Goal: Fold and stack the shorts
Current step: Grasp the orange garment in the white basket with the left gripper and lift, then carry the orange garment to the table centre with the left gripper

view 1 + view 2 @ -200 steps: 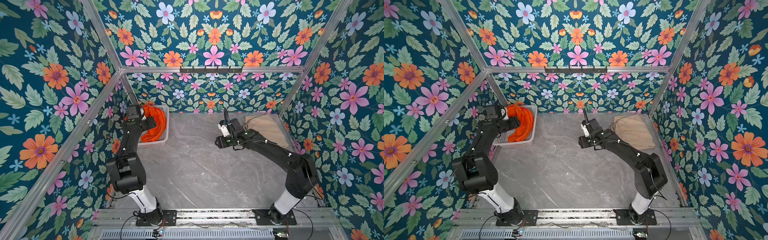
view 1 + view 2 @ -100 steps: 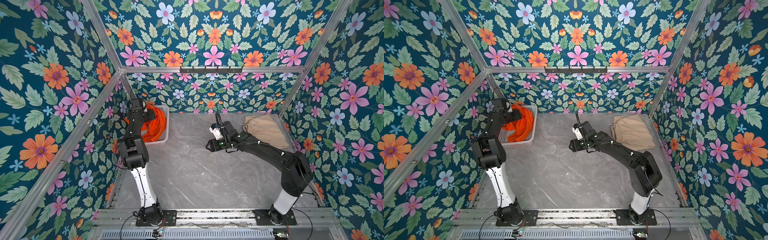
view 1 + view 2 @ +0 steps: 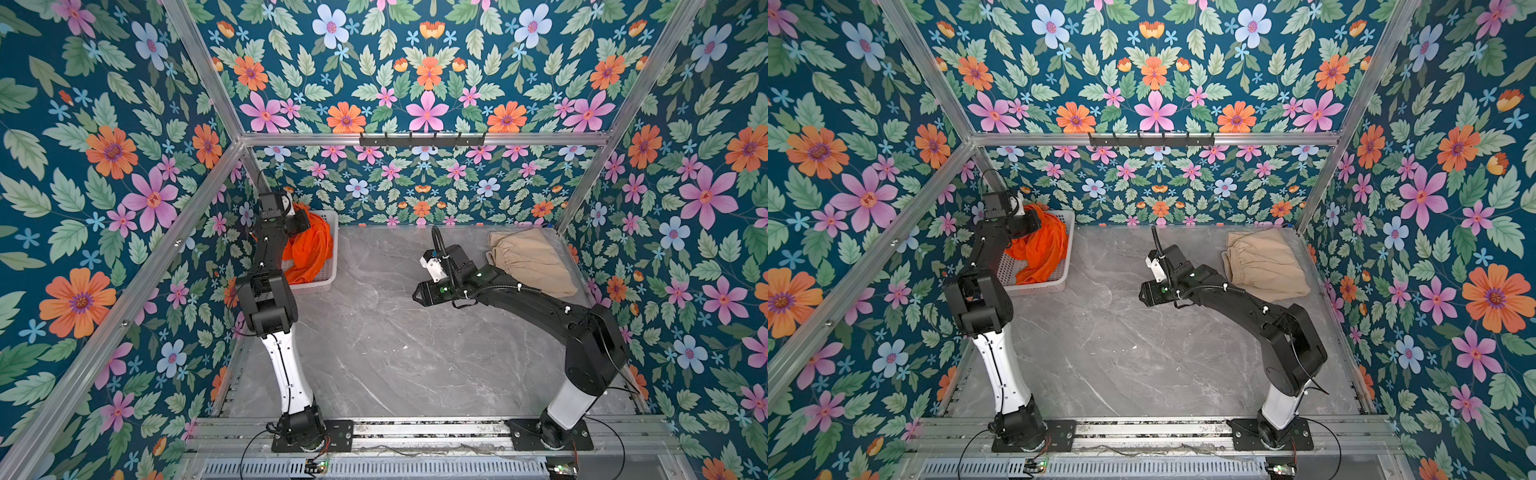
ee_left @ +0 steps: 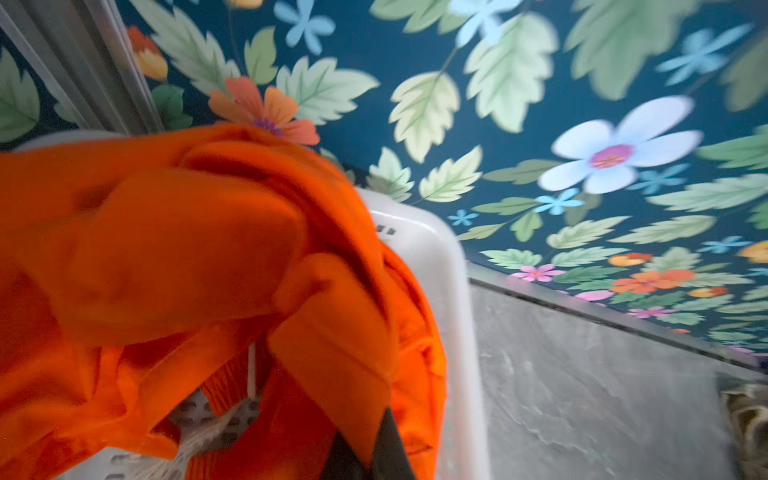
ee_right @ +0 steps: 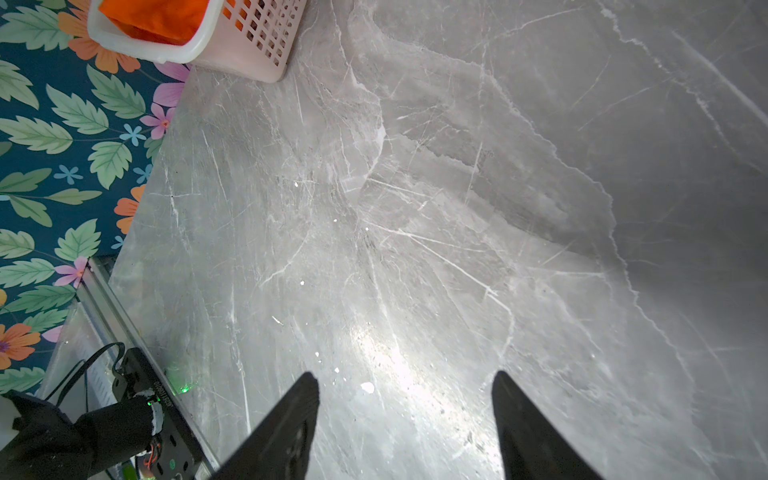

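Where the left arm reaches into the far left corner, the left gripper [image 3: 302,224] is clamped tight on a fold of the orange shorts [image 3: 309,253]. The left wrist view is blurred, but orange cloth bunches over 2 dark fingertips [image 4: 386,440] at the frame edge. Most of the orange shorts lie crumpled in the white basket [image 3: 329,282], with 1 part raised above the rim at the gripper. The basket sits on the grey marble table [image 3: 395,353], far left, beside the flowered wall [image 3: 124,166]. A white strand shows near the basket floor in the left wrist view; I cannot tell if it is the drawstring.

The beige shorts [image 3: 532,262] lie on the table in the far right corner as a compact flat bundle with the gathered waistband showing, well apart from the basket. The right gripper [image 3: 417,295] hovers over mid-table between the 2 garments, released. In the right wrist view its 2 fingers [image 5: 291,424] stand apart with only bare table between. In both top views the right forearm crosses in front of the near edge of the beige shorts.
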`<state>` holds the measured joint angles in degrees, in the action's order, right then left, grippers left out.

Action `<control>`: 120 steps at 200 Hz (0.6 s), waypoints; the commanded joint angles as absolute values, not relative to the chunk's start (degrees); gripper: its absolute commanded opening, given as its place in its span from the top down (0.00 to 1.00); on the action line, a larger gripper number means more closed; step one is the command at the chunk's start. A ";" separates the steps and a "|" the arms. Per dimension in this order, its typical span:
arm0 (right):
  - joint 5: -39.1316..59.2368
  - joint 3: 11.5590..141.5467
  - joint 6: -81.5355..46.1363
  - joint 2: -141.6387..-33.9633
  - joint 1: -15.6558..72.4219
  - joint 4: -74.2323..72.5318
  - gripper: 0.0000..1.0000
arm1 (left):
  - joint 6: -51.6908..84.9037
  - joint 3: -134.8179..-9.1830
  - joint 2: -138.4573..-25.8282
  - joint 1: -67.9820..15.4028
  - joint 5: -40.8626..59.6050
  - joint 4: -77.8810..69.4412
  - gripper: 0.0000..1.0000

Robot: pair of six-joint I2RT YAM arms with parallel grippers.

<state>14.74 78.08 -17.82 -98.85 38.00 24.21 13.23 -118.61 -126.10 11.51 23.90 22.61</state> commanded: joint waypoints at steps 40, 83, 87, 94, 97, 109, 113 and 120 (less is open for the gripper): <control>17.23 81.22 -20.43 -97.93 38.06 20.54 0.34 | 8.27 -114.28 -105.77 8.06 30.41 24.37 1.00; 17.17 85.35 -19.80 -97.85 38.05 22.65 0.34 | 1.52 -118.69 -95.43 -1.96 28.73 30.25 1.00; 17.06 85.62 -19.76 -97.73 37.95 22.87 0.34 | 1.31 -119.06 -94.81 -3.01 28.74 30.54 1.00; 16.48 85.98 -19.48 -97.47 37.91 23.24 0.34 | 1.15 -119.27 -93.71 -4.68 28.90 30.72 1.00; 16.25 86.08 -19.43 -97.35 37.86 23.45 0.34 | 1.15 -119.28 -93.23 -5.40 28.94 30.76 1.00; 14.96 86.39 -19.41 -96.79 37.25 24.40 0.34 | 0.86 -119.11 -91.70 -8.44 28.76 31.19 1.00; 14.74 86.40 -19.50 -96.62 36.87 24.78 0.34 | 0.73 -118.86 -91.19 -9.59 28.55 31.28 1.00; 14.37 86.34 -20.00 -96.08 36.04 25.47 0.34 | 0.11 -118.51 -90.41 -11.62 28.12 31.74 1.00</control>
<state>16.64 85.89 -19.42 -97.38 37.45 23.44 2.76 -118.96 -92.31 -7.31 29.12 29.98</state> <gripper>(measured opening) 0.662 0.051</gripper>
